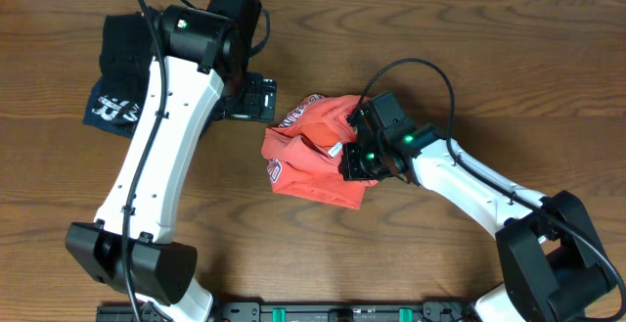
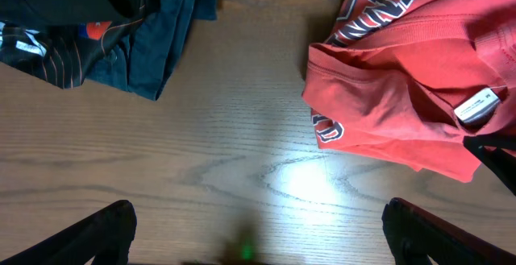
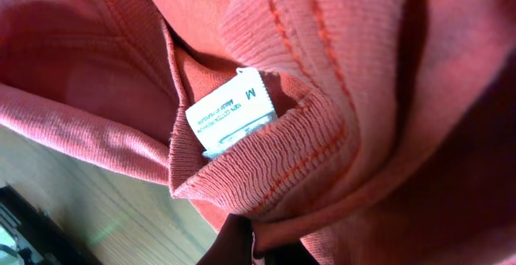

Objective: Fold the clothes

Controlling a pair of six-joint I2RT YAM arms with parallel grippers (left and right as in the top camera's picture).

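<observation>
Pinching crumpled red shirt (image 1: 313, 170), lying in middle of table (image 1: 450, 38), at collar (image 3: 290, 148) beside neck tag (image 3: 230, 112) with right gripper (image 1: 355, 162), probably for spreading flat; hovering left gripper (image 2: 258, 245) spread wide alongside, empty.

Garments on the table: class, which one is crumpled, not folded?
The coral-red T-shirt at mid-table, bunched with its white tag showing; the black garment and navy garment lie folded at far left.

The fingertips of the right gripper (image 1: 355, 161) are buried in the bunched T-shirt (image 1: 311, 173), its white lettering (image 1: 293, 119) at 11 o'clock is folded past reading, the neck tag (image 3: 230, 113) print is too fine, and the left arm (image 1: 168, 131) covers part of the navy garment (image 1: 111, 109) at 10 o'clock
</observation>
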